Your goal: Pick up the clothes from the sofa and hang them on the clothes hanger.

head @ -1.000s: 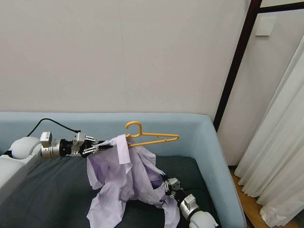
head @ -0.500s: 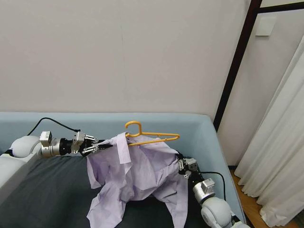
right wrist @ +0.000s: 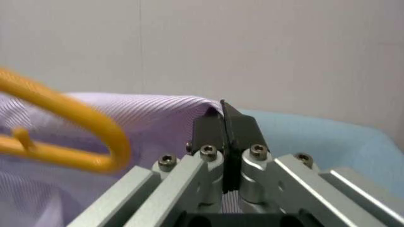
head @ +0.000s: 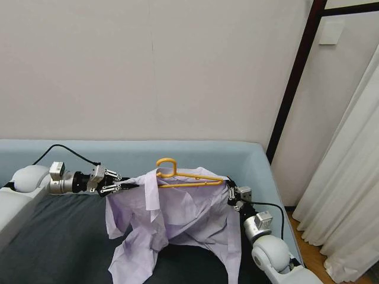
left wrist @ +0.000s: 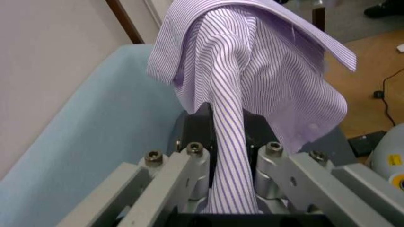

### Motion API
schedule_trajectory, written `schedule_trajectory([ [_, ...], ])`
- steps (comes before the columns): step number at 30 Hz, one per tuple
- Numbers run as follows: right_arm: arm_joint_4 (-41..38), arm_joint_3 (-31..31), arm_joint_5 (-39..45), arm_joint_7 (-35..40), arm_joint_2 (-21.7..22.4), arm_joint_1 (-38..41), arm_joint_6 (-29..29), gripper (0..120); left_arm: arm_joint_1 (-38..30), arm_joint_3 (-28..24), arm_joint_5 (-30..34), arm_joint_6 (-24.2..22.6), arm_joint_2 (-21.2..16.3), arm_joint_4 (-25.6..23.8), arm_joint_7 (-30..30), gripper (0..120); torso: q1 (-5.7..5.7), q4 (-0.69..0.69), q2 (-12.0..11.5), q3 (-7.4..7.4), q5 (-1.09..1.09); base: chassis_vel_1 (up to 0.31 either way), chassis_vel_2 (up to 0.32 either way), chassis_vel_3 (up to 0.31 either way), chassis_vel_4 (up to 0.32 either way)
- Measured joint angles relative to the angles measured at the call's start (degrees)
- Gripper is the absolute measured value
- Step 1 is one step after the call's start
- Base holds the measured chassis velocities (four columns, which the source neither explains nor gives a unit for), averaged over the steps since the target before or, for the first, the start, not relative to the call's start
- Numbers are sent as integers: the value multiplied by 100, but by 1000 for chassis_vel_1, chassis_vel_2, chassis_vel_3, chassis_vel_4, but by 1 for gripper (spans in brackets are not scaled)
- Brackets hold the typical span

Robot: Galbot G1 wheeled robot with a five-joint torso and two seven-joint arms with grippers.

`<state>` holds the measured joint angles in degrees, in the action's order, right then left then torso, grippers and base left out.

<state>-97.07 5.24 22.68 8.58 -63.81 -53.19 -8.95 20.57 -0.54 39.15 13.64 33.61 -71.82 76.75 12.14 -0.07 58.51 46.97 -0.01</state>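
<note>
Shirt point(head: 177, 219): lilac with fine white stripes, draped over the hanger and stretched between both tools above the seat; its tail hangs low on the near side.
Sofa point(head: 118, 151): pale blue back and right arm, dark seat. Open seat lies to the left, and the arm is close on the right.
Hanger point(right wrist: 69, 108): yellow, hook up, before the sofa back.
Left tool point(head: 134, 185): left of the shirt, clamped on a strip of cloth.
Right tool point(head: 229, 186): by the sofa arm, pinching the shirt's edge.

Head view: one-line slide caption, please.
Striped shirt draped across a yellow hanger above the sofa, pinched at either side by the left gripper and the right gripper.
</note>
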Motion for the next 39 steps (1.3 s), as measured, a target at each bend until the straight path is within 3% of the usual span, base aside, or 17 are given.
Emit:
schedule_trajectory([
  [7, -102, -21, -58, -297, -37, 14, -581, 0, -58, -11, -294, 21, 136, 29, -149, 7, 0, 1, 0, 0, 0, 0, 0, 0, 0],
  [17, -335, -210, -147, -1169, -221, -447, -2521, 0, 118, 0, -678, 417, 824, 309, -1354, 7, 0, 0, 0, 0, -1, 0, 0, 0, 0],
  [24, -166, -366, -603, -1350, -261, -794, -2812, 0, 337, 5, -146, 527, 1176, 307, -1687, 7, 0, -1, 0, 0, -1, 0, 0, 0, 0],
  [28, -79, -380, -932, -1174, -223, -941, -2540, 0, 369, 0, 159, 556, 1245, 257, -1553, 7, 0, 1, 0, 0, 1, 0, 0, 0, 0],
  [31, -65, -364, -1113, -994, -132, -1040, -2178, 10, 350, -3, 246, 586, 1248, 244, -1466, 7, 0, 0, 0, 0, 1, 0, 0, 0, 0],
  [36, -60, -363, -1224, -1066, -85, -1092, -2153, 23, 326, 4, 260, 615, 1231, 223, -1499, 7, 0, 0, 0, 0, 1, 0, 0, 0, 0],
  [37, -64, -364, -1228, -1306, -65, -1113, -2237, 28, 326, 9, 260, 625, 1220, 204, -1566, 7, 0, 0, 0, 0, 0, 0, 0, 0, 0],
  [38, -69, -273, -1149, -2581, -27, -1157, -2662, 42, 342, 32, 246, 650, 1199, 126, -1793, 7, 0, 1, 0, 0, 0, 0, 0, 0, 0],
  [39, -70, -200, -1148, -3193, -27, -1163, -2929, 50, 367, 38, 236, 659, 1186, 76, -1908, 7, 0, 0, 0, 0, -1, 0, 0, 0, 0],
])
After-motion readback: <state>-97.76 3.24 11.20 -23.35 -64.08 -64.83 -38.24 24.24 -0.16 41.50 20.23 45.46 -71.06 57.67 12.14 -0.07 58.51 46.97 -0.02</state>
